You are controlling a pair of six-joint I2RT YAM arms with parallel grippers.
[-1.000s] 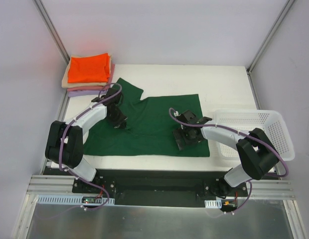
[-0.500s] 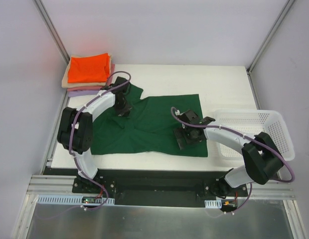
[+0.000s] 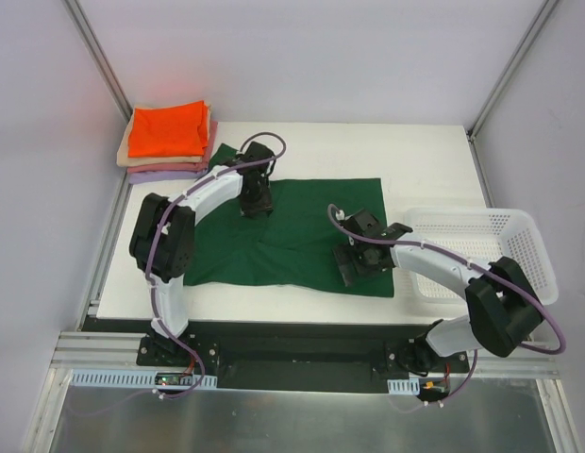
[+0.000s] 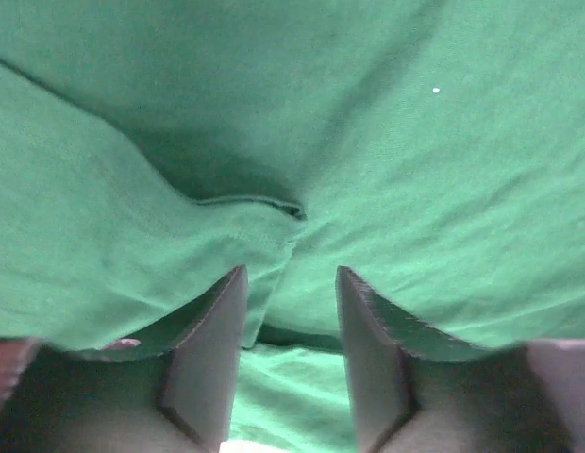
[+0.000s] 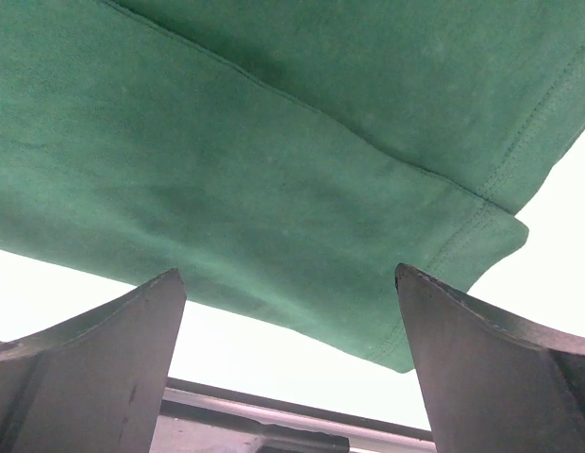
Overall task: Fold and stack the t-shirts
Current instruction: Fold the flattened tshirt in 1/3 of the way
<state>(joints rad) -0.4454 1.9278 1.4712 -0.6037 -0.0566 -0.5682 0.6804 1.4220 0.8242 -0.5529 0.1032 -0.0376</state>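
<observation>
While it lies spread mid-table for folding: dark green t-shirt [image 3: 302,231], left side lapped inward. Left gripper [image 3: 257,201], fingers narrowly apart on that lap, clamping nothing. Right gripper [image 3: 352,267], fingers wide apart over the near-right hem, probably readying a grasp. Folded stack, orange t-shirt [image 3: 168,130] topmost, far-left corner. White mesh basket [image 3: 467,213], right side: nothing visible inside.

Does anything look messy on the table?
Yes, the dark green t-shirt. Its left side is folded over crookedly, with wrinkles in the middle and a wavy near edge, and a corner pokes out beside the stack of folded t-shirts. Nothing looks spilled or broken.
</observation>
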